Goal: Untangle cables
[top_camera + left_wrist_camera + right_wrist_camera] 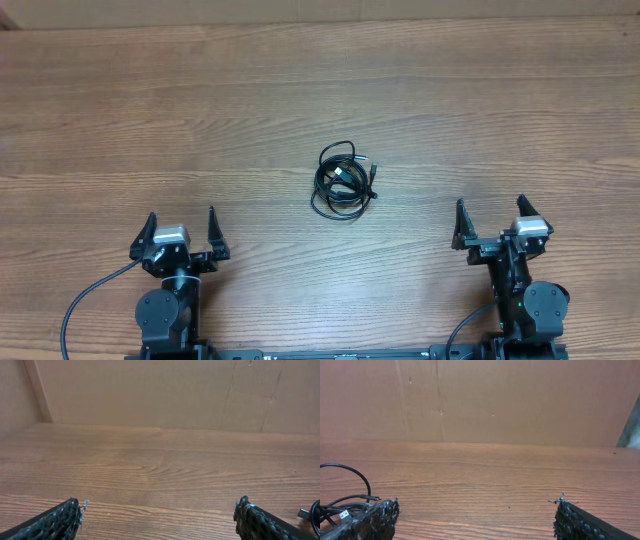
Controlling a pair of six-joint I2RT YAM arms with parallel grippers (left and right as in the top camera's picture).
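Right now both pairs of jaws stand wide apart with nothing between them. The left jaws sit at the tip of the left arm [165, 300] and the right jaws at the tip of the right arm [525, 300]. Both are by the near edge of the counter [150, 100], pointing forward.

Look outward from there and you find the cables [343, 180] lying on the bare wood between the two arms and ahead of both, well apart from either. They sit forward and to the right of the left jaws, and forward and to the left of the right jaws. The left wrist view catches only a sliver of them at its right edge. The right wrist view shows loops at its lower left, just past the fingertip [375, 517].

The bundle is a compact coil — close to round, so it gives you no real long axis to line up on. A small plug shows on its right side. I judge the right arm slightly nearer, though not by much. Either arm has to reach inward and forward.
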